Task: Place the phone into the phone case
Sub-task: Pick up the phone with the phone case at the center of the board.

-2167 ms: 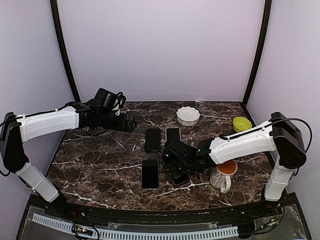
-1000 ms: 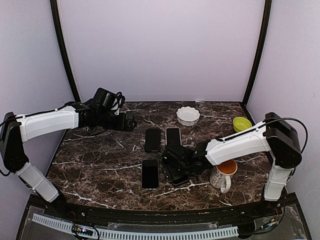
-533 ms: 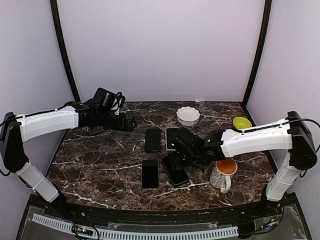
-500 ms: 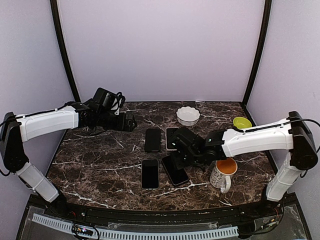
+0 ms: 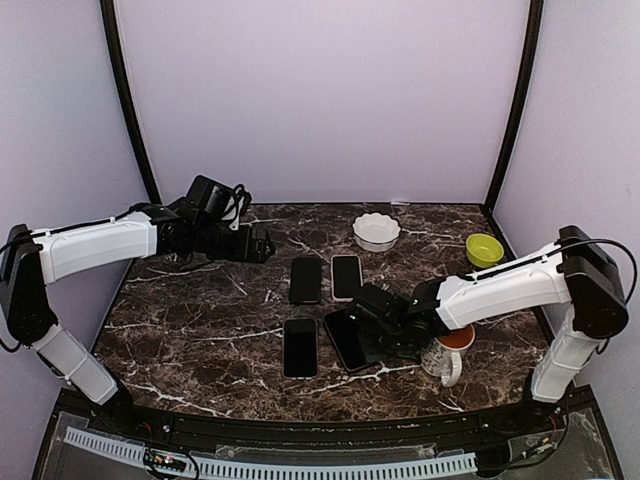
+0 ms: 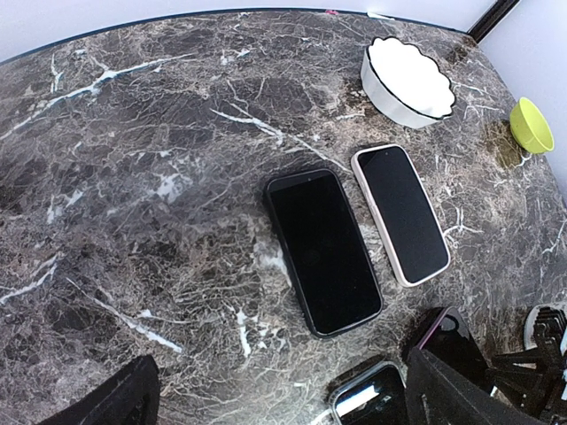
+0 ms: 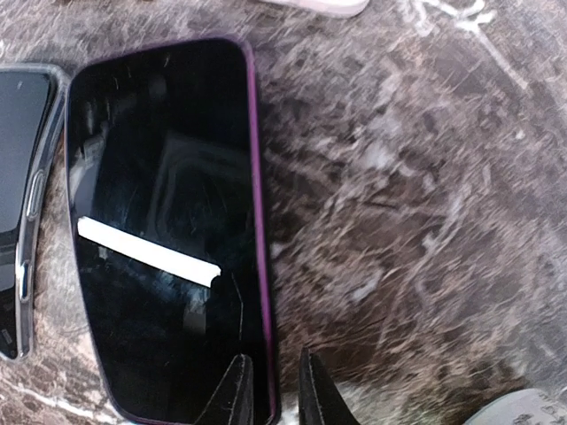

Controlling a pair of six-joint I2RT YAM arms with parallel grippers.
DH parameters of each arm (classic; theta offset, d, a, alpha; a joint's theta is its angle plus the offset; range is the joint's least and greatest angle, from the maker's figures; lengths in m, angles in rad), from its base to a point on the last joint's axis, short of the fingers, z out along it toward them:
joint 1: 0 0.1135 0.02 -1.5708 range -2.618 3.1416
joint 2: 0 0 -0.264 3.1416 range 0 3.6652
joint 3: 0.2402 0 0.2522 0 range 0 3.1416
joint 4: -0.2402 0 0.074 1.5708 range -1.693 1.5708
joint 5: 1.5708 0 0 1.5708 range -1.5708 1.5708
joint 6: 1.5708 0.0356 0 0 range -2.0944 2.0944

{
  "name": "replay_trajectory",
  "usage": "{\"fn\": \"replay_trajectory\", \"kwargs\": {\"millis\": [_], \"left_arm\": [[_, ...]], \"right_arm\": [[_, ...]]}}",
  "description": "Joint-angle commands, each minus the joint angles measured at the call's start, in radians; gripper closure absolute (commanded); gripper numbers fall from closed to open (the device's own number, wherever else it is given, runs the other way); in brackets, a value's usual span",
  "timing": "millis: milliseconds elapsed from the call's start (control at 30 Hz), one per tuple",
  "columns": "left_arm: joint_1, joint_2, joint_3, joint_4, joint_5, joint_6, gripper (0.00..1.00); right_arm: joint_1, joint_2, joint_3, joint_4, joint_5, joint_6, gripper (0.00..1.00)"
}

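Two arms reach in over the dark marble table point(image 5: 200, 330). The left arm point(image 5: 100, 248) rises from its base at the near left corner, bends at the elbow and runs level toward the far left part of the table. The left gripper point(image 5: 260, 244) hangs above the surface with its jaws spread wide and nothing between them.

Right of it lie four phones, all face up. In the far row a black phone point(image 6: 323, 251) lies just beside a white-cased phone point(image 6: 400, 212). In the near row, a clear-cased phone point(image 5: 300, 347) lies just left of the purple-rimmed phone point(image 7: 164, 221), which is flat on the marble and turned slightly off line with the others.

The right gripper point(image 7: 273, 385) is low over the near right corner of that phone. Its fingers point(image 7: 232, 394) are drawn close together with the purple rim running between them. Whether they actually pinch the rim cannot be told.

A mug point(image 5: 447, 348) with an orange inside stands just right of the gripper, under the forearm. A white scalloped bowl point(image 5: 377, 231) and a small yellow-green bowl point(image 5: 484, 248) sit farther back. The right arm point(image 5: 500, 288) slopes down leftward from its raised elbow at the right edge.
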Motion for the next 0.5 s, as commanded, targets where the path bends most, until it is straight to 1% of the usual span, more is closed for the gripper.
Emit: {"fn": "replay_trajectory", "kwargs": {"millis": [0, 133, 267, 300, 333, 367, 400, 433, 467], "left_arm": [[0.007, -0.016, -0.005, 0.013, 0.009, 0.001, 0.01], [0.007, -0.014, -0.004, 0.014, 0.013, 0.0, 0.01], [0.007, -0.013, -0.004, 0.014, 0.012, 0.002, 0.01], [0.007, -0.013, -0.004, 0.013, 0.012, 0.002, 0.01], [0.007, -0.015, -0.004, 0.015, 0.012, 0.002, 0.01], [0.008, -0.015, -0.004, 0.015, 0.012, 0.002, 0.01], [0.008, -0.015, -0.005, 0.016, 0.012, 0.002, 0.01], [0.008, -0.015, -0.004, 0.016, 0.012, 0.004, 0.01], [0.007, -0.016, -0.005, 0.016, 0.012, 0.004, 0.01]], "right_arm": [[0.038, 0.044, -0.039, -0.018, -0.035, 0.07, 0.81], [0.058, 0.051, -0.049, -0.014, -0.045, 0.085, 0.82], [0.06, 0.053, -0.01, -0.091, 0.006, 0.082, 0.81], [0.06, 0.053, 0.009, -0.108, 0.02, 0.071, 0.81], [0.061, 0.054, 0.034, -0.129, 0.037, 0.061, 0.78], [0.06, 0.057, 0.063, -0.152, 0.051, 0.05, 0.7], [0.062, 0.06, 0.097, -0.173, 0.067, 0.04, 0.57], [0.063, 0.059, 0.125, -0.187, 0.077, 0.03, 0.4], [0.065, 0.057, 0.153, -0.191, 0.081, 0.021, 0.2]]}}
